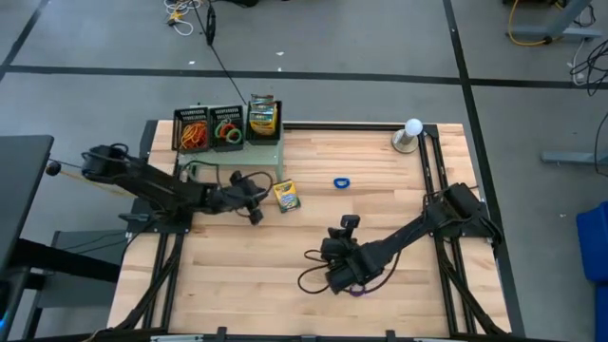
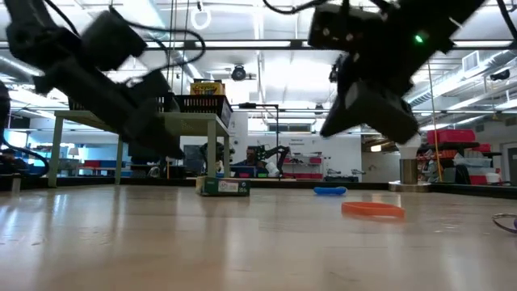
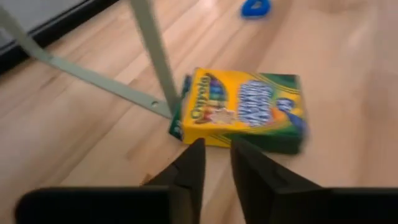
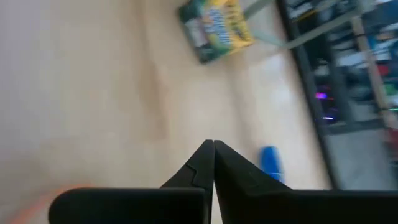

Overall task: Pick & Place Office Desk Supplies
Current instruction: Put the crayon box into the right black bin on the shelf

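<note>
crayon box [image 1: 286, 196] flat on table [image 1: 380, 304] centre. left gripper [image 3: 216, 163] just at its 9 o'clock, fingers slightly apart, holding nothing. right gripper [image 4: 212, 163] at box's 4 o'clock, fingers together, empty. blue band [image 1: 342, 182] at box's 2 o'clock.

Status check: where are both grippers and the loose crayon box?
Left gripper slightly open, short of crayon box, holding nothing. Right gripper shut, empty, mid-table. Stand leg beside the box.

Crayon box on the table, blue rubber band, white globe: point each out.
Crayon box [image 1: 286, 196], high view, middle of its yellow lid.
Blue rubber band [image 1: 342, 182], high view, on its loop.
White globe [image 1: 413, 126], high view, top of the sphere.
</note>
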Controlling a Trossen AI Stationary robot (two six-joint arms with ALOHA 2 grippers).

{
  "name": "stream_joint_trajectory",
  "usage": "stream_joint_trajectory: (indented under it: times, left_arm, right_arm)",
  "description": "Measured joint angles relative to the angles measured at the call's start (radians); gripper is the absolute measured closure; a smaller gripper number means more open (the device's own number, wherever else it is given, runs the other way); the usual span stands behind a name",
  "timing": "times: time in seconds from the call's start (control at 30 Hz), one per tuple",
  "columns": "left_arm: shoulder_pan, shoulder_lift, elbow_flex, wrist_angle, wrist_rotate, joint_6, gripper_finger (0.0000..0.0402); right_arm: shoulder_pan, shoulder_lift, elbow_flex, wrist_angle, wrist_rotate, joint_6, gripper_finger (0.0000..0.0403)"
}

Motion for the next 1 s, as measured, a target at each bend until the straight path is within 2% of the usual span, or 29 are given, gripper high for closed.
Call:
stream_joint_trajectory:
  times: [0.17, 0.3, 0.43, 0.53, 0.63, 0.8, 0.9, 1.0]
  left_arm:
    - [0.091, 0.144, 0.000, 0.173, 0.057, -0.021, 0.0266]
    - [0.150, 0.214, 0.000, 0.259, 0.079, -0.022, 0.0234]
    - [0.189, 0.253, 0.001, 0.318, 0.145, -0.014, 0.0224]
    - [0.214, 0.270, 0.002, 0.328, 0.170, -0.007, 0.0227]
    - [0.225, 0.290, 0.002, 0.351, 0.256, 0.007, 0.0241]
    - [0.216, 0.307, 0.004, 0.361, 0.383, 0.013, 0.0288]
    - [0.176, 0.309, 0.004, 0.365, 0.447, -0.011, 0.0317]
    - [0.098, 0.309, 0.004, 0.378, 0.428, -0.031, 0.0324]
  right_arm:
    - [0.006, -0.048, -0.119, 0.237, -0.051, -0.055, 0.0398]
    - [0.006, -0.053, -0.140, 0.274, -0.068, -0.078, 0.0397]
    - [0.006, -0.053, -0.140, 0.296, -0.072, -0.090, 0.0391]
    - [0.006, -0.053, -0.140, 0.313, -0.074, -0.105, 0.0393]
    - [0.006, -0.053, -0.140, 0.324, -0.075, -0.119, 0.0398]
    - [0.006, -0.053, -0.140, 0.326, -0.078, -0.123, 0.0396]
    - [0.007, -0.053, -0.140, 0.326, -0.080, -0.123, 0.0392]
    - [0.007, -0.053, -0.140, 0.326, -0.081, -0.123, 0.0391]
